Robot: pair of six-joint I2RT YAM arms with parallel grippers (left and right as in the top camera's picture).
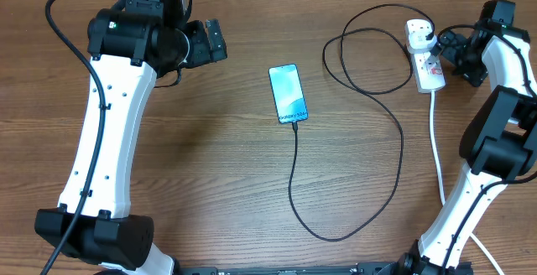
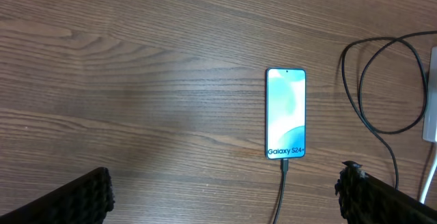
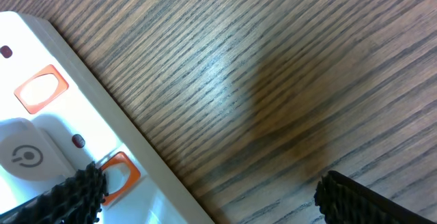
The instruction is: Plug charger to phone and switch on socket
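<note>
Since the charger cable (image 1: 394, 141) meets the bottom edge of the phone (image 1: 288, 93) mid-table, the left gripper (image 1: 220, 42) hangs aside, wide open and empty; the right gripper (image 3: 213, 198), equally spread and empty, hovers over the power strip (image 1: 430, 74) by its switches (image 3: 42, 89).

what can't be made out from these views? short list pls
- Switch state: in the right wrist view the near switch is partly behind a finger; in the overhead view it is too small.
- Connector seating: in the left wrist view the charger meets the phone, but the joint is too small to judge.
- Socket length: cut off by the frame edge in both wrist views.
</note>
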